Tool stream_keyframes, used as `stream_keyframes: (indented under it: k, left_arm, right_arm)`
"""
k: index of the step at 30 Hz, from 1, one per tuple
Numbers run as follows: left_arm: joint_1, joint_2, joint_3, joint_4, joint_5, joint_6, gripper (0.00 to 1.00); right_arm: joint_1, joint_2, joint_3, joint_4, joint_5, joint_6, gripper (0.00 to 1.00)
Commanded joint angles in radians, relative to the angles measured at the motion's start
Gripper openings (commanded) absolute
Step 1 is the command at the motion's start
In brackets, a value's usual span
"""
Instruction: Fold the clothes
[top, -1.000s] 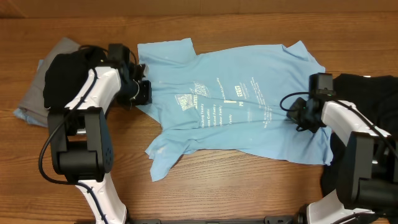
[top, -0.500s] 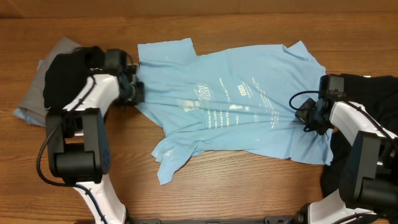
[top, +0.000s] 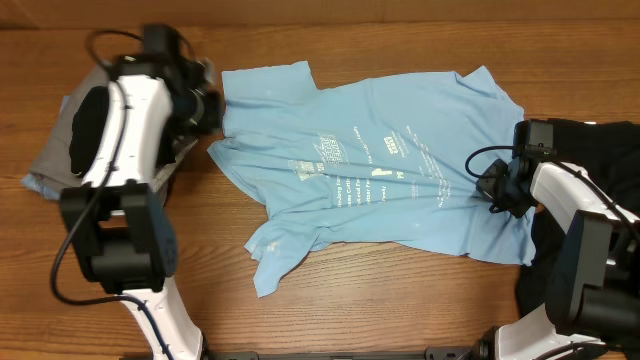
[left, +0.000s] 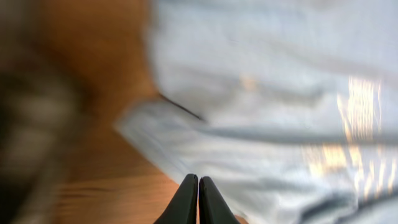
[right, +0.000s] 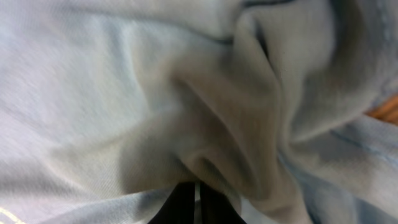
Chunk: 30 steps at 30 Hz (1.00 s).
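The light blue T-shirt (top: 370, 130) with white lettering lies spread across the middle of the wooden table, with creases running from left to right. My left gripper (top: 213, 108) hovers by the shirt's left sleeve. In the blurred left wrist view its jaws (left: 198, 178) are shut, with nothing seen between them, above the shirt's edge (left: 267, 81). My right gripper (top: 492, 187) sits on the shirt's right side. In the right wrist view it (right: 196, 186) is shut on a bunched fold of the blue fabric (right: 93, 81).
A grey shirt (top: 45, 165) lies at the far left with a black one (top: 90, 120) on top, partly under my left arm. Another black garment (top: 600, 150) lies at the right edge. Bare wood (top: 380, 300) shows in front of the blue shirt.
My left gripper has closed, risen and swung from the shirt's left edge toward the far side. My right gripper first pulled the shirt to the right, then held still.
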Motion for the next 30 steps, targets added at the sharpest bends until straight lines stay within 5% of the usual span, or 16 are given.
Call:
stream_keyframes:
  k: [1, 8, 15, 21, 30]
  left_arm:
    - [-0.071, 0.001, -0.171, 0.029, 0.069, 0.040, 0.07]
    - [-0.121, 0.001, -0.430, 0.195, 0.050, 0.024, 0.07]
    - [-0.118, 0.001, -0.515, 0.307, -0.091, -0.009, 0.04]
    - [-0.061, -0.002, -0.400, 0.179, -0.277, -0.009, 0.04]
    - [-0.014, -0.002, -0.141, 0.069, -0.108, 0.005, 0.24]
  right_arm:
    - [-0.014, 0.019, 0.043, -0.072, -0.014, -0.046, 0.11]
    - [-0.010, -0.043, 0.195, -0.224, -0.272, -0.185, 0.24]
    - [-0.003, -0.070, 0.199, -0.246, -0.287, -0.199, 0.27]
    - [0.040, -0.069, 0.194, -0.227, -0.291, -0.200, 0.27]
    - [0.215, 0.017, 0.193, -0.035, -0.289, -0.206, 0.26]
